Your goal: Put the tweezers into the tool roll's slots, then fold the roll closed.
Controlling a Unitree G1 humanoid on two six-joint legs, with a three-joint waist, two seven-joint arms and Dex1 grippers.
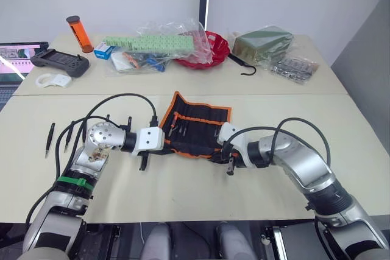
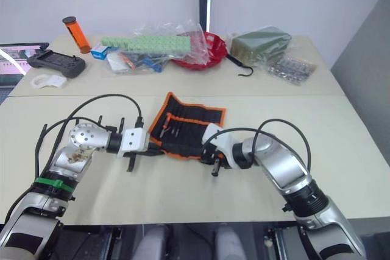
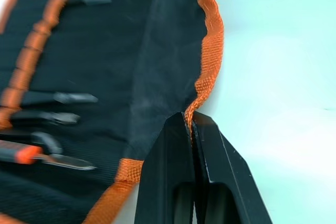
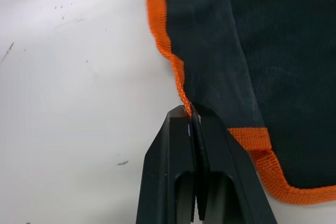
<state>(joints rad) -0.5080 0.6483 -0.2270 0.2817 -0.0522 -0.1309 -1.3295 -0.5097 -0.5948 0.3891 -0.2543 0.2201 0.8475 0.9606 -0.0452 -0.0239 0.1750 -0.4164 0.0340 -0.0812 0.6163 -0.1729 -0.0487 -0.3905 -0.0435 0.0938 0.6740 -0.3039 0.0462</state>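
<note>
On the table, both grippers (left, right) pinched the tool roll's orange edge; folding evenly would need both lifting together.

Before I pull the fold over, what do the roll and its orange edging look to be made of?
The tool roll looks like matte black woven fabric, likely canvas or nylon: a fine twill grain shows and it creases softly. Its orange edging looks like coarse woven tape, with a visible ribbed weave. The left gripper and right gripper each pinch that edging.
</note>
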